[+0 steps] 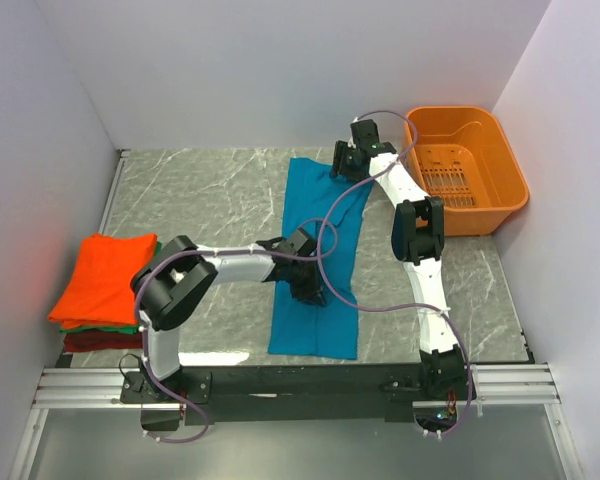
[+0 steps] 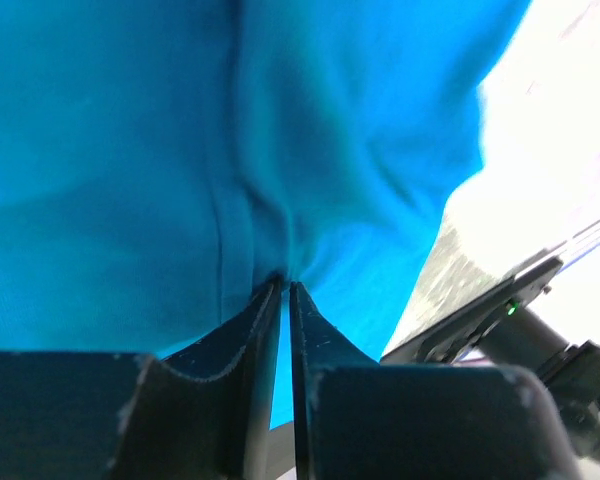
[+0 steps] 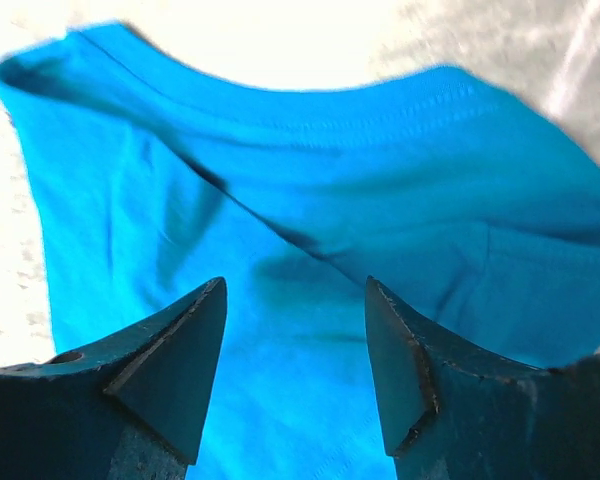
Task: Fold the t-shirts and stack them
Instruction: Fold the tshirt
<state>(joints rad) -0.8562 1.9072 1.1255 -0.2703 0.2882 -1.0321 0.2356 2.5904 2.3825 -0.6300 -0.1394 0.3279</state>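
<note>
Grey marbled table [image 1: 200,190] between pale walls carries everything in view. The left gripper [image 2: 283,283] has its fingers almost together, clamped on a pinch of the teal t-shirt [image 2: 130,150]; the cloth puckers into small creases right at the tips. In the overhead view that gripper [image 1: 308,287] sits on the near half of the teal t-shirt [image 1: 312,330], toward its middle, with the arm reaching in from the shirt's left.

The right gripper [image 3: 295,283] has its jaws wide apart with nothing between them, poised over the teal t-shirt [image 3: 330,200] at a hemmed edge. Whether the tips touch the cloth cannot be told. From above, this gripper [image 1: 342,165] is at the shirt's far right corner.

The teal t-shirt lies as one long narrow strip running from near to far across the middle of the table.

Well to the left of it, three folded shirts form a stack: an orange t-shirt [image 1: 105,275] on top, a green t-shirt [image 1: 120,328] showing as a thin edge beneath, and a dark red t-shirt [image 1: 92,341] at the bottom. Beyond the teal shirt's far right end stands an orange basket [image 1: 485,218].
</note>
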